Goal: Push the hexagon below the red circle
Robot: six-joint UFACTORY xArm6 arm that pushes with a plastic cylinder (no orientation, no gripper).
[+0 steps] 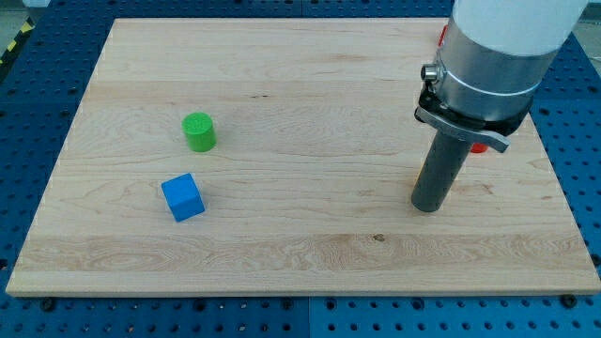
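A green block (198, 131), round or hexagonal with a flat top, stands on the wooden board (300, 84) at the view's left. A blue cube (182, 197) lies just below it and slightly left. My tip (427, 207) rests on the board at the view's right, far right of both blocks. A bit of a red block (480, 147) shows under the arm's clamp, right of the rod; its shape is hidden. Another red sliver (443, 35) shows at the arm's left edge near the view's top. A thin orange edge (415, 175) peeks out at the rod's left side.
The arm's wide grey and white body (493, 56) covers the board's top right corner. A blue perforated table (38, 113) surrounds the board on all sides.
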